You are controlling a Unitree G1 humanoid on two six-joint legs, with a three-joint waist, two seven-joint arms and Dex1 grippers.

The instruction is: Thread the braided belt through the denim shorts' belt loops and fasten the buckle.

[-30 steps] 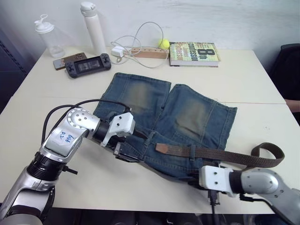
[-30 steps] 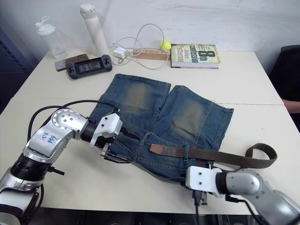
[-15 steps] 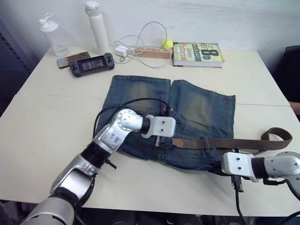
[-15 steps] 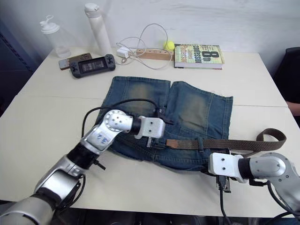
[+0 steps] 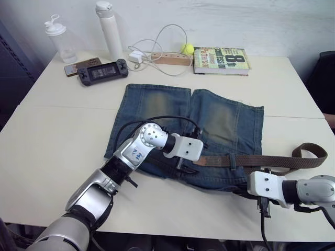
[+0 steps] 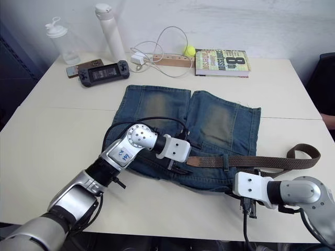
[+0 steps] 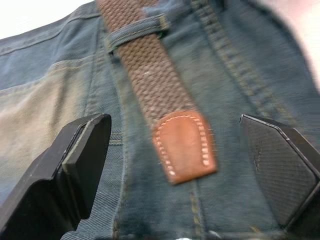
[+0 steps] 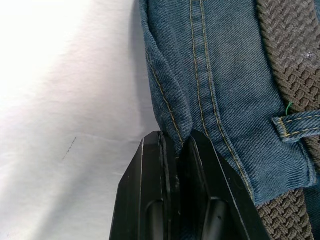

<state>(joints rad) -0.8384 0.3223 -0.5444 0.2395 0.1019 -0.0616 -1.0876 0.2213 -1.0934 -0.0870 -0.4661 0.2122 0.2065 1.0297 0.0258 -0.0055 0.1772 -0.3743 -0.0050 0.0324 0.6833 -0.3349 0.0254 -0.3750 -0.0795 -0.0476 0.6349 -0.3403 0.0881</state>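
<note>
Cream table point(image 5: 47, 136) carries everything. Denim shorts point(image 5: 220, 120) lie flat at its middle, legs toward the far edge, waistband toward the robot. Along the waistband runs the belt point(image 5: 261, 159), braided brown; it passes under one loop point(image 7: 137, 34) that shows, and its free length curls in a bend past the shorts' right side point(image 5: 309, 154). Its tan leather tip point(image 7: 185, 145) rests on the denim near the shorts' centre. I cannot make out the buckle.

At the far edge stand a white bottle point(image 5: 107, 29) and a clear bottle point(image 5: 56, 39), with a book point(image 5: 222, 57), a handheld game console point(image 5: 102, 72), a wooden power strip point(image 5: 167, 59) with a white cable point(image 5: 162, 36), and a yellow ball point(image 5: 186, 48).

Left gripper point(image 7: 175, 165) hovers just over the waistband with its fingers point(image 7: 85, 150) spread wide, the leather tip lying between them, touching neither. Right gripper point(image 8: 176, 150) sits at the shorts' near right edge, its fingers pinched tight on a fold of the waistband hem, just beside the belt.
</note>
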